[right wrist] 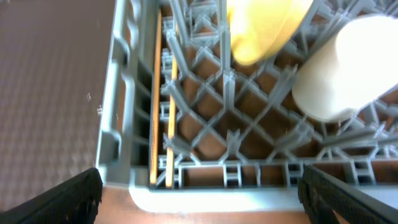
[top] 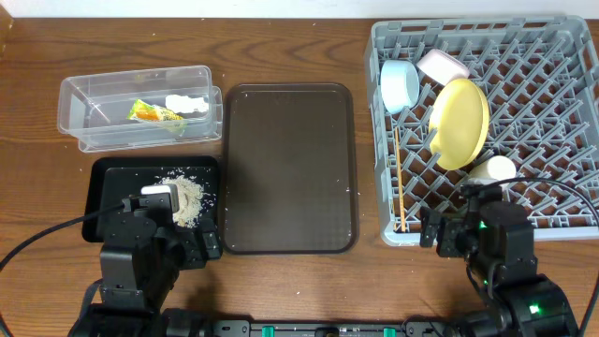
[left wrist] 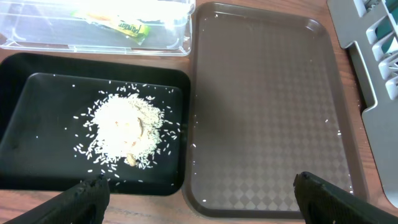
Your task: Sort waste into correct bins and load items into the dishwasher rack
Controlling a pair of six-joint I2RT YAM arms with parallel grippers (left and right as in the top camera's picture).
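The grey dishwasher rack at the right holds a light blue bowl, a white bowl, a yellow plate, a pale cup and two chopsticks. The clear tub holds the snack wrapper and white tissue. The black tray holds the rice. My left gripper is open and empty over the front edge of the black tray. My right gripper is open and empty at the rack's front wall, near the chopsticks.
A large dark brown serving tray lies between the black tray and the rack, with a few stray rice grains on it. The rack's left wall stands close to the brown tray's right side. The tub sits just behind the black tray.
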